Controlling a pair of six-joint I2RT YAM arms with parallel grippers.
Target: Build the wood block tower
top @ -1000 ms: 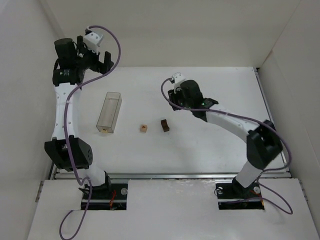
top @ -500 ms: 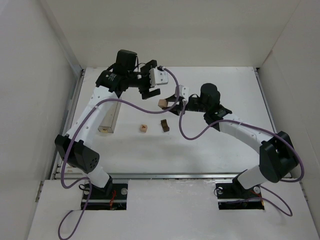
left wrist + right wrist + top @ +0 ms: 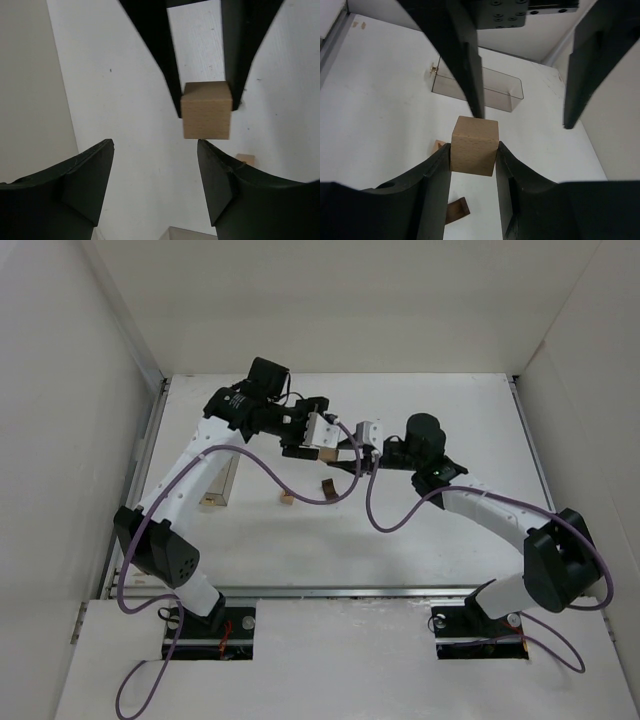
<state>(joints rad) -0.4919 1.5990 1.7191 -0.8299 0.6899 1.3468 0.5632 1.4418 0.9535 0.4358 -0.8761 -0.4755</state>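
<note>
My right pincer is clamped on a light tan cube, one pad flat against each side face. I grip it by its rear part only, so bare wood sticks out ahead of my pads for a second grip to take. I hold it up in the air, well clear of the table, where the other arm can come at it head-on. My left pincer is spread wide and holds nothing. It faces the right one nose to nose, its fingers opening along the same line as the right ones, with the cube just ahead of their tips and not yet between them. In both wrist views the cube sits nearer one left finger than the middle of the gap, so I judge the left arm needs a small sideways correction before it advances and closes. This looks to me like a mid-air handover, probably to give the block to the arm better placed to stack it. Below, a dark brown oblong block and another tan cube lie near each other on the table without touching, neither on top of the other, so no tower stands yet. Further to my left lies the clear plastic box, apart from the loose blocks and out of the way of the exchange.
</note>
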